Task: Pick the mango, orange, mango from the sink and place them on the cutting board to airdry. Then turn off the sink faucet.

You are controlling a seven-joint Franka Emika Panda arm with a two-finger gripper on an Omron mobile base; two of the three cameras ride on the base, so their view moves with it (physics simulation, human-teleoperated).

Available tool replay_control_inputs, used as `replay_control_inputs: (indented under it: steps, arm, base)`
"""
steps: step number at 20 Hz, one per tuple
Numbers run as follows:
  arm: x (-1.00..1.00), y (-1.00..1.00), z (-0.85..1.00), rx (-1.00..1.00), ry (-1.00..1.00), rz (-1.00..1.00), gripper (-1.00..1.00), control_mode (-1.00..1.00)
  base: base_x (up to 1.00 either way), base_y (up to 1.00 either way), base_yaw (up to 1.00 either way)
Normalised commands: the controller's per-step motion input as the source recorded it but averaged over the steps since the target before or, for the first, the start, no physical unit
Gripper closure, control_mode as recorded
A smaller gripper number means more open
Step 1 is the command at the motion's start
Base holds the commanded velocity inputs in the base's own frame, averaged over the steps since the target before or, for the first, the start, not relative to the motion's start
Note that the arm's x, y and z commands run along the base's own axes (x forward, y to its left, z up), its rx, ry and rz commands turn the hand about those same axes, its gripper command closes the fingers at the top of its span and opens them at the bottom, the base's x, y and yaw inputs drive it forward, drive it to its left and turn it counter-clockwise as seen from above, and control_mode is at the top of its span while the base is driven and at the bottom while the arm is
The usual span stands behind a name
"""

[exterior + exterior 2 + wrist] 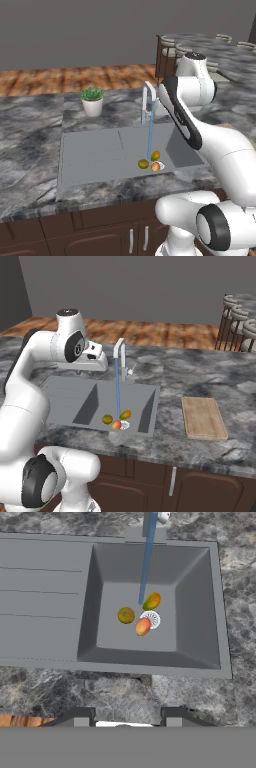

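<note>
While water runs, three fruits sit in the sink (90,150), and the gripper (124,719) hangs high above with its fingers spread around nothing.

A blue stream falls from the faucet (120,358) into the basin; one mango lies against the white drain (151,619), the orange (126,615) to its left, the other mango (152,601) by the stream; the board (203,417) lies bare on the counter, right of the sink; a potted plant (92,100) stands behind the drainboard.
</note>
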Motion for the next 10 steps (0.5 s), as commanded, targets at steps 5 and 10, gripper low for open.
replay_control_inputs:
  steps: [5,10]
  arm:
    - [-0.41,0.03,-0.04,0.0,-0.03,0.0,-1.0,-1.0]
    - [-0.62,-0.05,-0.13,0.0,-0.04,0.0,-1.0,-1.0]
  base:
    - [0.0,0.0,0.0]
    - [0.0,0.0,0.0]
